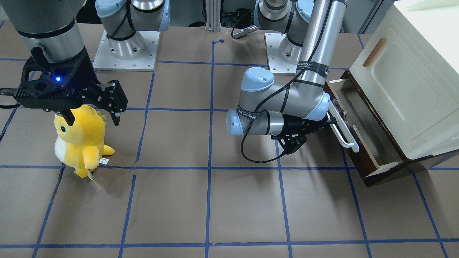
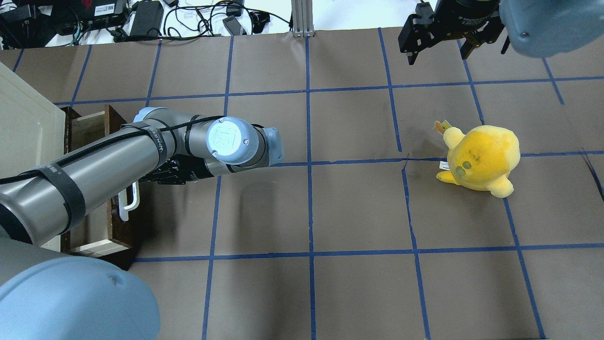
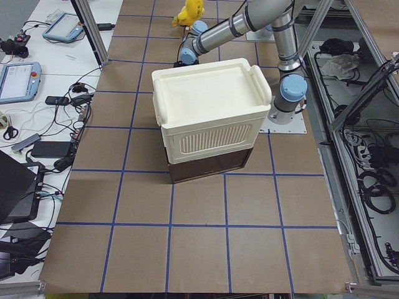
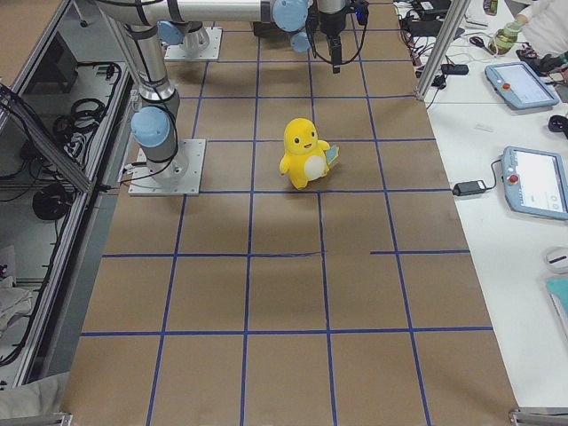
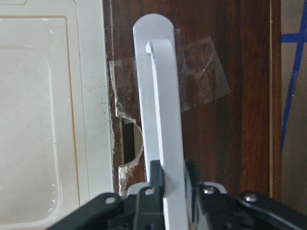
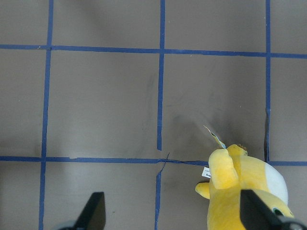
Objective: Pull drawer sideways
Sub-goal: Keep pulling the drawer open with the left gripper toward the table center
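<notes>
The drawer (image 1: 371,134) has a dark brown front and a pale inside, and stands partly out from under the cream cabinet (image 1: 405,79). Its long white bar handle (image 1: 345,133) runs along the front. My left gripper (image 1: 331,121) is at that handle. In the left wrist view the gripper (image 5: 171,184) is shut on the white handle (image 5: 160,105) in front of the brown front (image 5: 230,96). In the overhead view the left arm hides the gripper, and the handle's end (image 2: 131,204) shows. My right gripper (image 1: 92,117) is open and empty above a yellow plush.
A yellow plush toy (image 1: 80,139) stands on the brown blue-taped table (image 1: 215,200) on the robot's right side; it also shows in the right wrist view (image 6: 244,187). The cabinet door has a small brown handle (image 1: 374,52). Cables and devices lie beyond the far edge (image 2: 141,19).
</notes>
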### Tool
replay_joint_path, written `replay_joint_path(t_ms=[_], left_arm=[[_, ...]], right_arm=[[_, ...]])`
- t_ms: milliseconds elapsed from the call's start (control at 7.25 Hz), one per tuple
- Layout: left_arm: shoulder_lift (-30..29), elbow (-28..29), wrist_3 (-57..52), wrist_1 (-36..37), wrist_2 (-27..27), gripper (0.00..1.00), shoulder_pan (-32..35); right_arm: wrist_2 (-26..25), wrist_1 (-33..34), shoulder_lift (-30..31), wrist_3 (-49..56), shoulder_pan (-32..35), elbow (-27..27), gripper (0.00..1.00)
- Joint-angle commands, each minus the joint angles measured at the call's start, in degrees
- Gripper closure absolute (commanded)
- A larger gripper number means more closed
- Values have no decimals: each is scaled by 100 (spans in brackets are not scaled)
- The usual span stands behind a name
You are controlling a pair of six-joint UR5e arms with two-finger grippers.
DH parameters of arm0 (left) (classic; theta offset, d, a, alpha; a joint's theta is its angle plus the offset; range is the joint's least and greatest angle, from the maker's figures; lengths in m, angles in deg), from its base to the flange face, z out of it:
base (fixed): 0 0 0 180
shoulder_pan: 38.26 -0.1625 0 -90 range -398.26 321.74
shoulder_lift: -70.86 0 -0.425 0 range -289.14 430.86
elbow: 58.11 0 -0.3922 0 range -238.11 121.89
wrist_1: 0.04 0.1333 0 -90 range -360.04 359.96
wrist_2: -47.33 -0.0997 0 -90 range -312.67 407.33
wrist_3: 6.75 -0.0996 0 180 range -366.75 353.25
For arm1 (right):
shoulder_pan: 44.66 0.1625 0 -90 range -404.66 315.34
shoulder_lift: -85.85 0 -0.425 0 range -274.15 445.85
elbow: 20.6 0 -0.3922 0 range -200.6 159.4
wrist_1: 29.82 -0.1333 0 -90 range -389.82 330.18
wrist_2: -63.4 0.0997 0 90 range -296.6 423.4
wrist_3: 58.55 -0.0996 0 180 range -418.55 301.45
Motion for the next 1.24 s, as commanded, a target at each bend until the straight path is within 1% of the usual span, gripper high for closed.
replay_joint_path(t_ms=[0,552,1103], left_arm=[[3,6,-62,13,1,84,40],[-58,146,-88,22,1,84,84],[-76,146,-176,4,-8,84,198]], right_arm=[[-5,0,0,0,0,0,0],[-5,0,0,0,0,0,0],[-5,0,0,0,0,0,0]])
